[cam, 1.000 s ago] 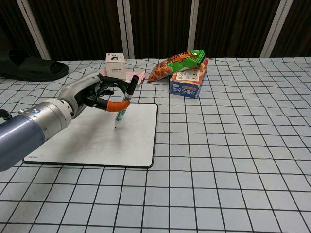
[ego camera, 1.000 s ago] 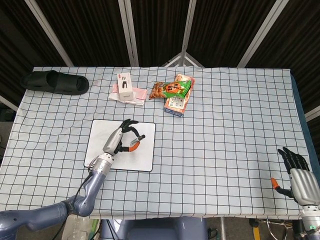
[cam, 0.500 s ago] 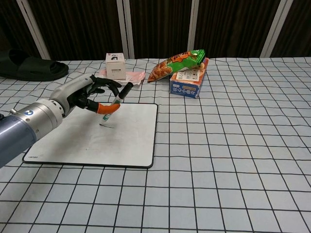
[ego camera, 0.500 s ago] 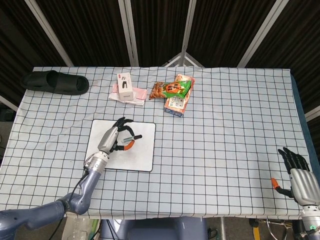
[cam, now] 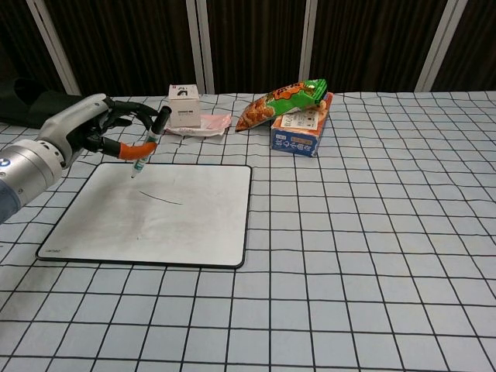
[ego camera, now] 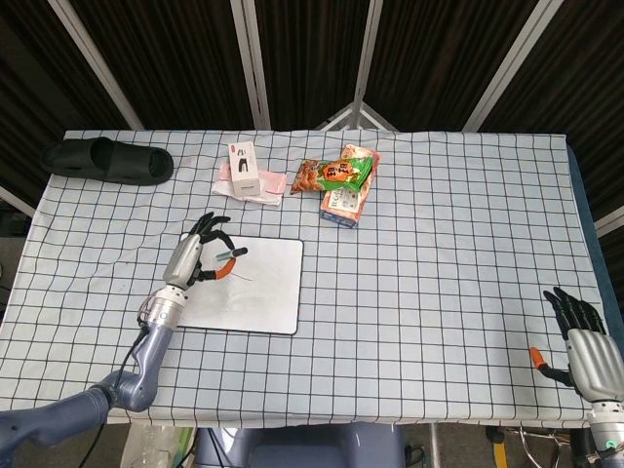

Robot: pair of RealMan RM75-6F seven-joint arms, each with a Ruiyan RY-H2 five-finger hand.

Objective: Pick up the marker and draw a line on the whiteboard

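Left hand (cam: 89,128) raised, pinching marker (cam: 149,142); right hand (ego camera: 585,343) idle, fingers spread, low at side

Far edge, middle: blocked by a white box (cam: 184,105) on a pink packet (cam: 203,123), a snack bag (cam: 284,98) and a carton (cam: 301,131).
Far left corner: taken up by a slipper (ego camera: 107,160).
Left half: the whiteboard (cam: 194,225) lies flat and can be crossed.
Whiteboard's far left corner: occupied by the left hand (cam: 93,129) with the marker (cam: 149,144).
Right half and near edge: bare tablecloth (cam: 387,232) is seen.
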